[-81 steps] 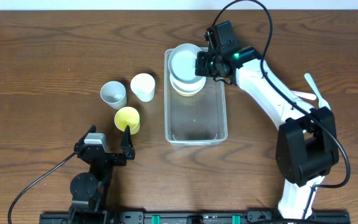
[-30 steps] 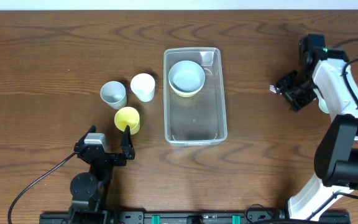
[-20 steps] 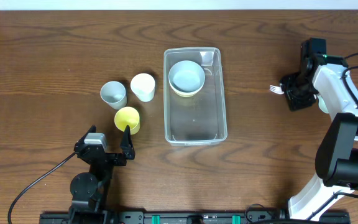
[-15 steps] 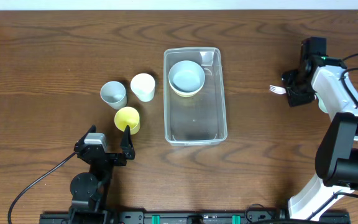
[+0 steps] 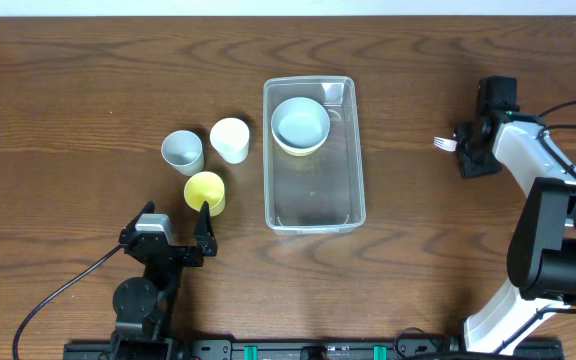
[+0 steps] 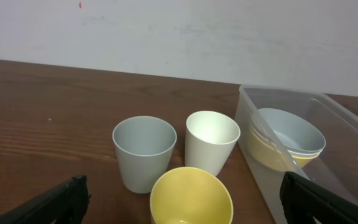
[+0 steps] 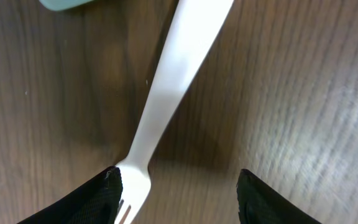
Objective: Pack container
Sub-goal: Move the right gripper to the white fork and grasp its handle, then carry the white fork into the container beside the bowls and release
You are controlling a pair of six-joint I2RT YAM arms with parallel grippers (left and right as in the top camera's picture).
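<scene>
Plainly the risk sits with the right gripper (image 7: 179, 182). Its fingers stand apart and empty astride the white fork (image 7: 180, 81), which lies flat on the table (image 7: 303, 93). The fork's neck runs close against one finger rather than midway. Closing could therefore nudge the thin plastic sideways or catch only an edge, and it may slip on lifting. The container (image 5: 314, 190), with bowls (image 5: 300, 124) stacked at its 12 o'clock end, lies well apart toward 9 o'clock. The left gripper (image 5: 176, 225) rests with fingers spread, holding nothing, just beside the yellow cup (image 5: 205, 190).
</scene>
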